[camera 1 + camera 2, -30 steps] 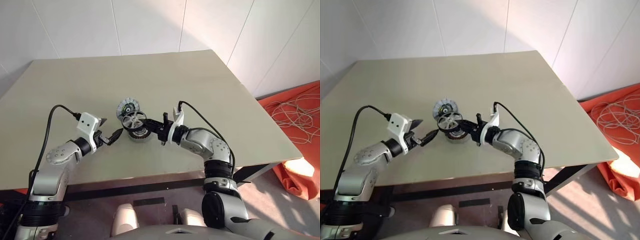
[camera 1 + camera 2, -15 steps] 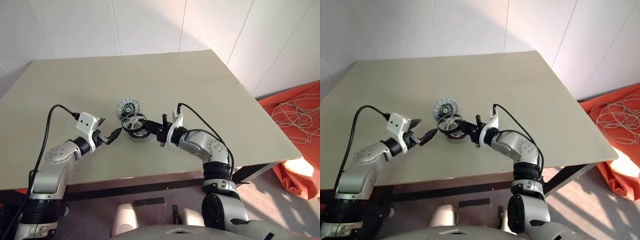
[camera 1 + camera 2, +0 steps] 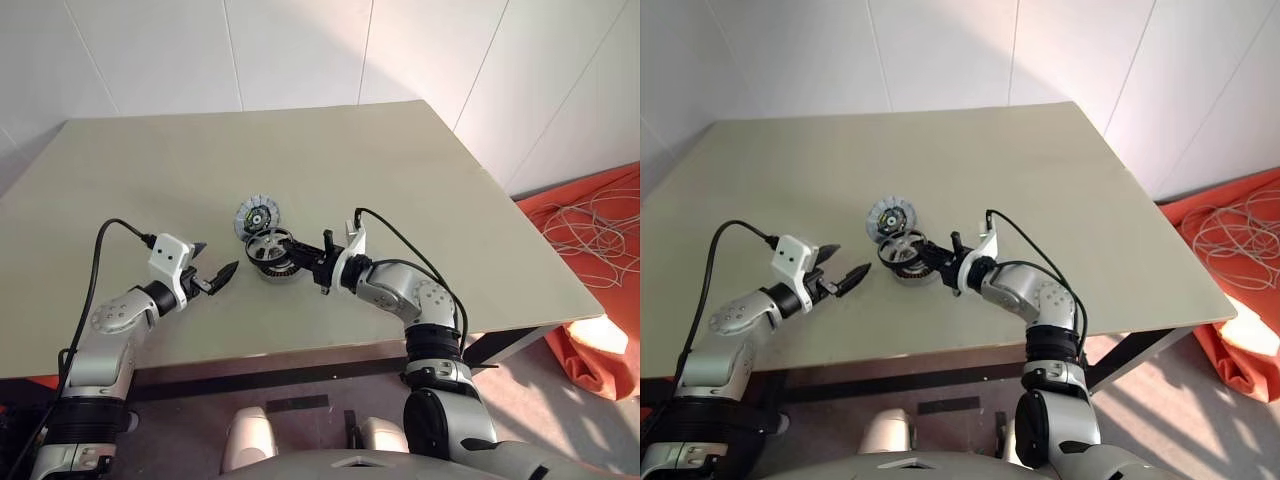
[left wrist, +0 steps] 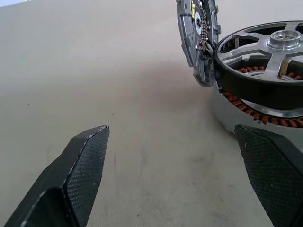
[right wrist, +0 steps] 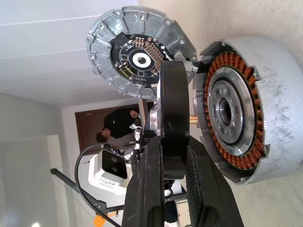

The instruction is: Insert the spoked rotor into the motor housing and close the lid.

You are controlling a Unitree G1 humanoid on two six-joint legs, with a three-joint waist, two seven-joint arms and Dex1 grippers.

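The spoked rotor [image 5: 173, 118] is clamped by its black rim between the two fingers of the right gripper [image 3: 300, 256], so that its silver hub and short shaft are left free to face the motor housing [image 5: 246, 106]. The rotor is held just above the housing's copper windings, apparently not yet seated, though the exact gap cannot be judged. The lid [image 3: 257, 214] stands open just beyond the right fingertips, hinged or leaning at the housing's far edge, keeping the bore uncovered for insertion. The left gripper [image 3: 214, 275] is held with its fingers spread wide and empty, the housing lying just ahead of them, presumably ready for steadying or closing.
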